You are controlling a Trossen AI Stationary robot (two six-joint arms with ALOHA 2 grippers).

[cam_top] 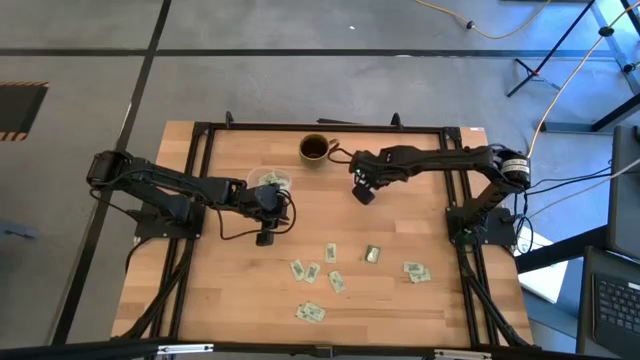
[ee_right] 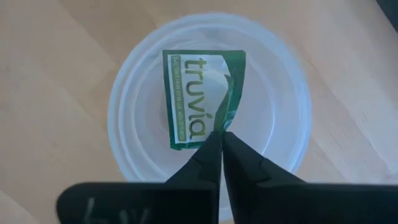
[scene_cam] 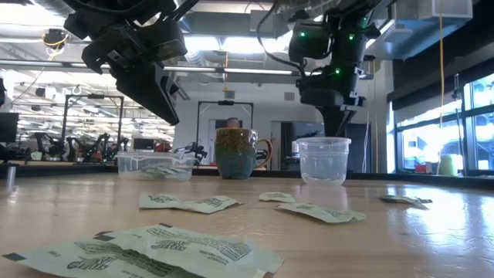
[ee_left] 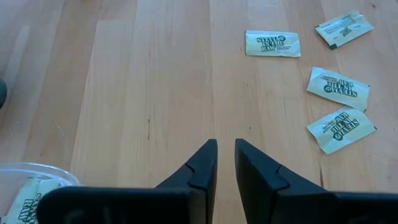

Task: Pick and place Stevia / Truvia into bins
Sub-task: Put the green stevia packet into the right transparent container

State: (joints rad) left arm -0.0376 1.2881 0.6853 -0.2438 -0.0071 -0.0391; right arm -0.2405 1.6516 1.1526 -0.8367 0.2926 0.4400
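Note:
A green and white Truvia sachet (ee_right: pixel 200 93) hangs over the small clear round cup (ee_right: pixel 273 93), with my right gripper (ee_right: pixel 217 135) shut on it. In the low view this gripper (scene_cam: pixel 337 127) points down just above the cup (scene_cam: pixel 323 160). Several Stevia sachets (cam_top: pixel 330 252) lie flat on the wooden table's near half. The shallow clear tub (cam_top: pixel 268 180) sits at the far left with sachets inside. My left gripper (ee_left: pixel 226 149) hovers near the tub, above bare wood, with a narrow gap between its fingers and nothing in it. My right gripper pinches the sachet's edge near one corner (ee_right: pixel 222 124) between its two fingertips, coming from above and pointing steeply down. The sachet is curled along that side and hangs over the cup's mouth, clear of the table.
A dark mug (cam_top: pixel 314 148) with a handle stands at the far edge between tub and cup. Loose sachets (ee_left: pixel 337 88) lie to the right of my left gripper. A black frame rail (cam_top: pixel 320 127) borders the table. Bare wood lies between the two grippers.

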